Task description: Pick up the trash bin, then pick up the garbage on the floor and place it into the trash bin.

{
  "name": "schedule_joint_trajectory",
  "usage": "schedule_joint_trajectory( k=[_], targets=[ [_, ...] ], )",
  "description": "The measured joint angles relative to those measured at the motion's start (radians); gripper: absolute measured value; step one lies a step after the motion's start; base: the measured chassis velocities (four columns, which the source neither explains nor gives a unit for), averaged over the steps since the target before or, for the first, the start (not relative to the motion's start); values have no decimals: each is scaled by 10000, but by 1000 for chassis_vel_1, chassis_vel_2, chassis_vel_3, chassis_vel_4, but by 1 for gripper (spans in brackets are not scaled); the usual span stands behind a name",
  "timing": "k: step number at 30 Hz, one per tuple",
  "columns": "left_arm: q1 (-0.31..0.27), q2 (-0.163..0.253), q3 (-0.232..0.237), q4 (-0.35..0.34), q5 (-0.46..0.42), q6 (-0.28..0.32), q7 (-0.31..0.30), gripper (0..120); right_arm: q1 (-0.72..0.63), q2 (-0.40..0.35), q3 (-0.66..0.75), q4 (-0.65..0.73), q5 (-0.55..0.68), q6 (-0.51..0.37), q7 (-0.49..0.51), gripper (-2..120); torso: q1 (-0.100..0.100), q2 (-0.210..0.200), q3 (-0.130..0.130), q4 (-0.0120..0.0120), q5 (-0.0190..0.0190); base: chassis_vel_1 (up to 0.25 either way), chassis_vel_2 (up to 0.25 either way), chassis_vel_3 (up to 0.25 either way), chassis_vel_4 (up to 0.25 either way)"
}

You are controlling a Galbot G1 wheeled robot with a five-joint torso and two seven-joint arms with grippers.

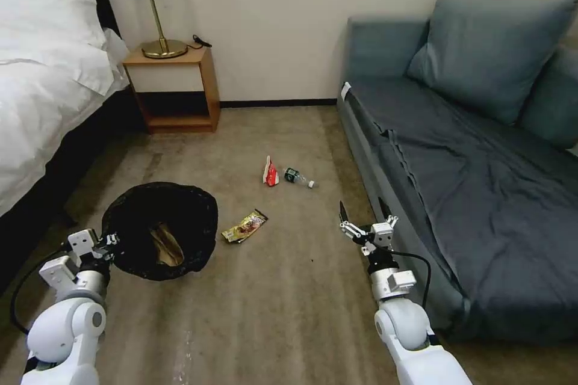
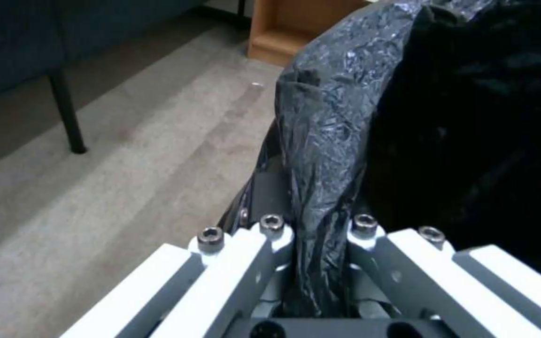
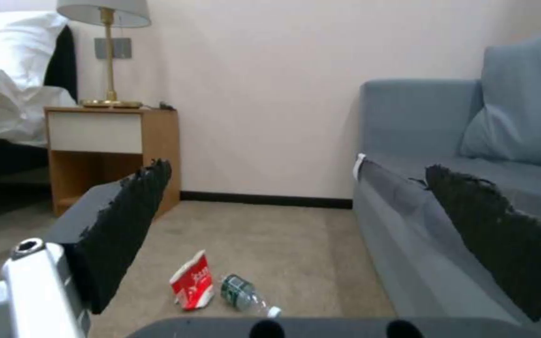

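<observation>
Beige carpet [image 1: 289, 289] lies open between the bed [image 1: 42, 108] on the robot's left and the blue sofa [image 1: 469, 180] on its right, with a wooden nightstand [image 1: 174, 87] against the far wall. The left gripper [image 1: 111, 240] is clenched on the black bag at the rim of the trash bin [image 1: 159, 228], which holds crumpled brown paper [image 1: 165, 243] (the left wrist view shows the liner pinched between the fingers). The right gripper [image 1: 365, 212] hovers beside the sofa's front edge, its fingers [image 3: 127, 220] spread wide and empty. A gold-brown wrapper [image 1: 244, 226] lies just beside the bin, its long axis slanting toward the sofa. Farther off, the red-and-white packet [image 1: 270, 172] stands beside the small bottle [image 1: 299, 178], which lies with its white cap toward the sofa.
</observation>
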Motion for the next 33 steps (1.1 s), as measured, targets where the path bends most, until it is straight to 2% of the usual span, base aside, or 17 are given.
schedule_joint_trajectory(
  k=[33],
  targets=[
    [114, -4, -67, -61, -64, -123, 55, 3, -90, -15, -86, -30, -61, 20, -77, 100, 0, 0, 0, 1, 0, -103, 104, 102, -105]
  ],
)
